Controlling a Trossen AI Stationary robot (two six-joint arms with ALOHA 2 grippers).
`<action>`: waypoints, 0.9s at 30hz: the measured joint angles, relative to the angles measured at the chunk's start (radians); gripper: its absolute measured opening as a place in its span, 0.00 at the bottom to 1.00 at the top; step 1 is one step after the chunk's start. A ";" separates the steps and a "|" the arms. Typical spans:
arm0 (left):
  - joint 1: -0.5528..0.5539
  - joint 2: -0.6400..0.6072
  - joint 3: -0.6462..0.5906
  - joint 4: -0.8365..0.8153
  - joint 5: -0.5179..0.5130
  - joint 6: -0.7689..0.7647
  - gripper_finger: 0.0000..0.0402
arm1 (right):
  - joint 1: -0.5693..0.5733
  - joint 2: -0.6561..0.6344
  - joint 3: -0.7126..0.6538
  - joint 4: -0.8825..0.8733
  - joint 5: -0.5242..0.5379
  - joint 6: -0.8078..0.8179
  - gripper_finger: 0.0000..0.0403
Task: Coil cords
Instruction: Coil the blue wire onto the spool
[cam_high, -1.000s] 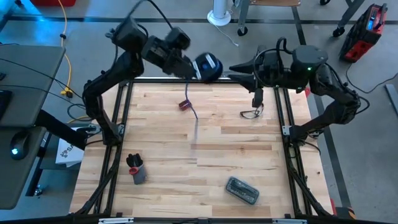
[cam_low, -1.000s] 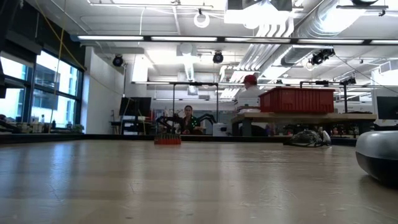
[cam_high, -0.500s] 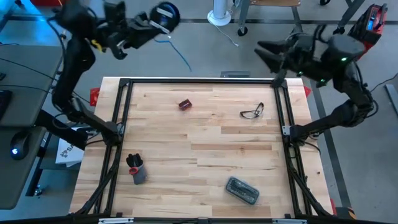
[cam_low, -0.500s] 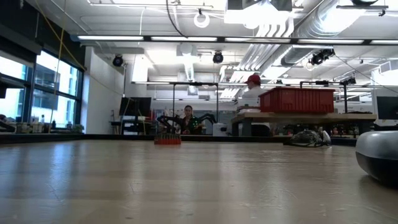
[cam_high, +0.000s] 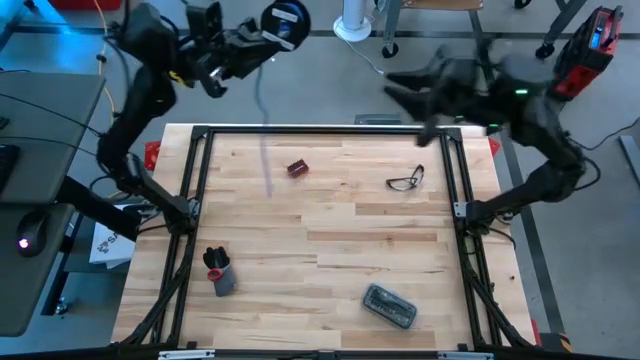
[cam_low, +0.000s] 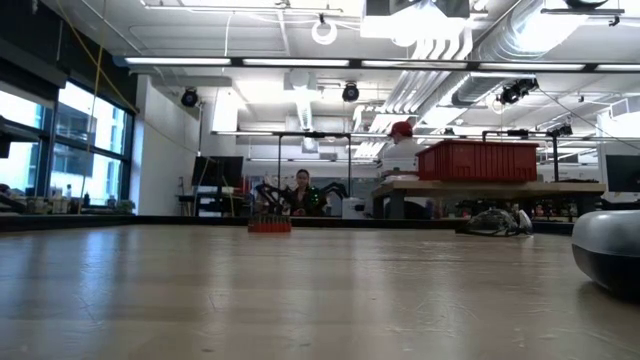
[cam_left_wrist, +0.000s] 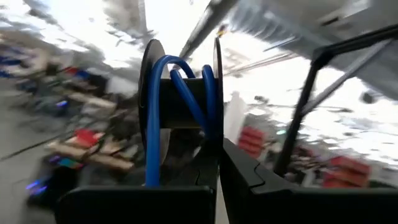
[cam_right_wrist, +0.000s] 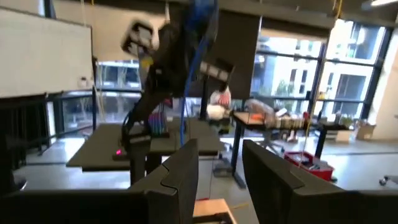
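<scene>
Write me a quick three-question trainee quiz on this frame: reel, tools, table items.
1. True or false: the reel lies on the table.
2. Which holds the reel? A: the left tool. B: the right tool. C: neither.
3. Fill in: the glasses lie on the table nearer the ___ arm.

Key: 1 false, it is held up beyond the table's far edge. 2 A, the left tool is shut on it; the right tool is open and empty. 3 right.
</scene>
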 joint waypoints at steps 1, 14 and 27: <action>-0.013 0.016 0.000 0.056 0.010 -0.016 0.00 | 0.000 0.022 0.000 0.013 -0.002 0.000 0.29; -0.127 0.149 0.000 0.518 0.062 -0.193 0.00 | 0.008 0.260 0.000 0.338 -0.088 -0.002 0.29; -0.161 0.147 0.000 0.524 0.040 -0.184 0.00 | 0.048 0.314 0.000 0.328 -0.162 0.021 0.29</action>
